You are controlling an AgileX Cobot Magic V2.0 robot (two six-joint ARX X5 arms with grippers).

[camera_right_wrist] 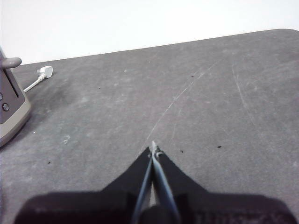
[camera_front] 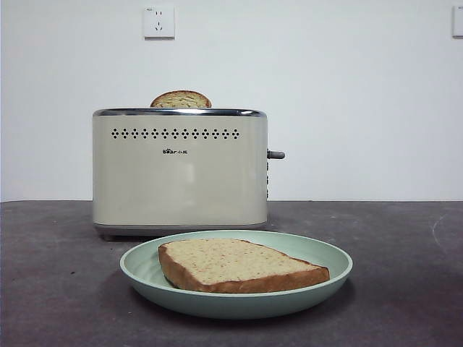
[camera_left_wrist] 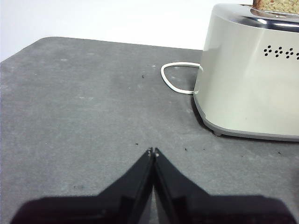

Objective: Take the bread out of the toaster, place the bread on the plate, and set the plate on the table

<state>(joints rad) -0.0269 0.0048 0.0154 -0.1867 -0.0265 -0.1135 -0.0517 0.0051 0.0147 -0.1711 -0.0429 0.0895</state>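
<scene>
The bread point(camera_front: 235, 264) lies flat in the mint-green plate point(camera_front: 329, 280), which rests on the dark grey table point(camera_front: 405, 289) in front of the cream toaster point(camera_front: 179, 173). A second, similar slice point(camera_front: 181, 100) pokes up from the toaster's slot; it also shows in the left wrist view point(camera_left_wrist: 278, 4). My left gripper point(camera_left_wrist: 153, 150) is shut and empty, low over bare table, apart from the toaster point(camera_left_wrist: 252, 84). My right gripper point(camera_right_wrist: 153, 149) is shut and empty over bare table, apart from the toaster's lever end point(camera_right_wrist: 9, 107). Neither gripper shows in the front view.
The toaster's white cable point(camera_left_wrist: 175, 77) loops on the table behind it, with its plug point(camera_right_wrist: 44, 72) lying loose. A white wall with a socket point(camera_front: 159, 22) stands behind the table. The table's far edge runs close behind the toaster.
</scene>
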